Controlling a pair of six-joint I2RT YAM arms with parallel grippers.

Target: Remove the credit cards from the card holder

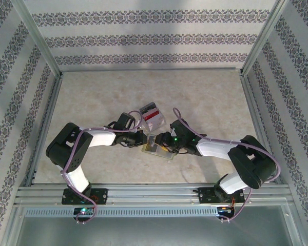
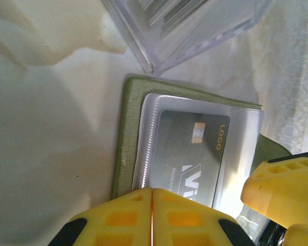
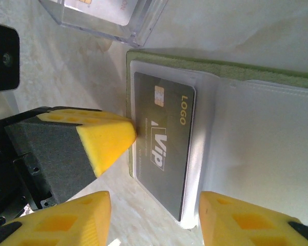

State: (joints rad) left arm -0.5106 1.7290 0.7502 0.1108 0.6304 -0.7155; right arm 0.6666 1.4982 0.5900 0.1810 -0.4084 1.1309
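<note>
Yellow-tipped right pincer (image 3: 154, 207) held released astride one end of dark grey VIP credit card (image 3: 164, 148), card sleeved in olive-green folding card holder (image 2: 126, 133) laid open on pale marbled bench (image 2: 51, 154), left pincer (image 2: 152, 205) clenched, tips set against holder's edge, clear plastic box (image 2: 195, 25) just beside.

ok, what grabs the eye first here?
The open card holder mid-table, with a dark VIP card showing through its clear sleeve. Both yellow-fingered grippers crowd it: the left gripper shut at its edge, the right gripper open over the card's end. Just behind sits a clear box of cards.
</note>
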